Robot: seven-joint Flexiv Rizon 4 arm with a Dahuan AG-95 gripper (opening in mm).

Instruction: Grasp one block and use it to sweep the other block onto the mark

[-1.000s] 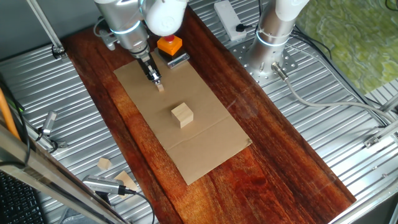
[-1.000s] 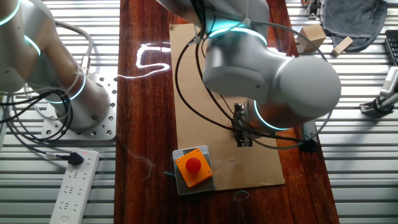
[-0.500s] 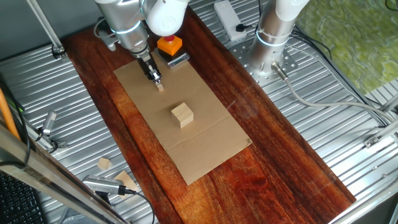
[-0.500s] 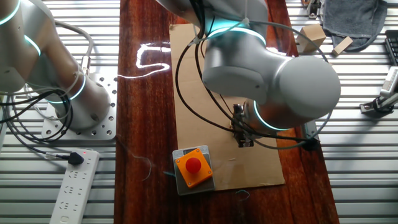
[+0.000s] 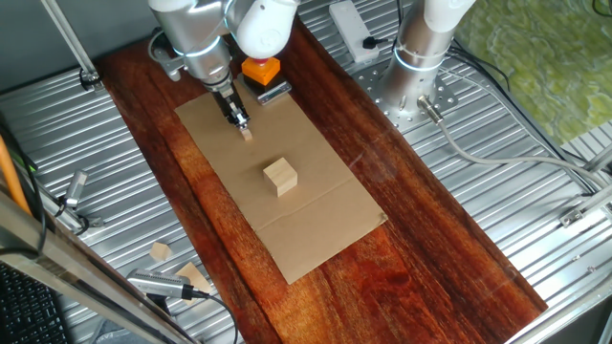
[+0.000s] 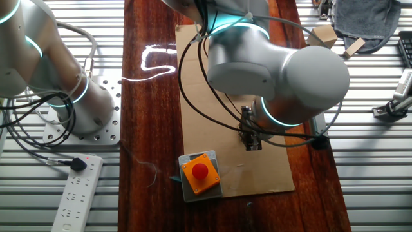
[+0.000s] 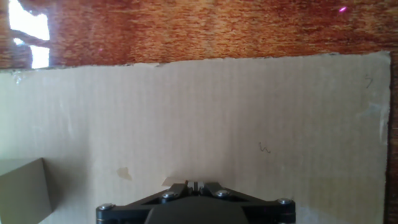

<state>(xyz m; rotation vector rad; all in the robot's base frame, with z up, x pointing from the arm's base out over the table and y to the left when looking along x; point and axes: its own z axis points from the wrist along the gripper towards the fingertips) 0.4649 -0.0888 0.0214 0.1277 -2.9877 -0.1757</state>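
The gripper is standing low over the cardboard sheet, fingers pointing down. In the fixed view from above, the small block is sitting at the fingertips, on the cardboard, at about 5 o'clock from them. The fingers are looking nearly closed around its top, but the pictures are too small to tell whether they are actually gripping it. In the hand view the gripper is showing its two tips drawn close together, with a sliver of pale wood peeking out just at 10 o'clock of them.

The big cube is resting on the cardboard well apart from the small block, at about 5 o'clock from it, near the middle of the sheet. In the hand view a corner of the big cube is showing at the lower left edge, at 9 o'clock from the fingers.

The orange box with the red button is sitting at the near end of the cardboard in the other fixed view, at 7 o'clock from the gripper. The arm's bulky wrist is hiding the blocks there.

The wooden tabletop is carrying the cardboard. Two wood scraps are lying on the metal surface off its edge.
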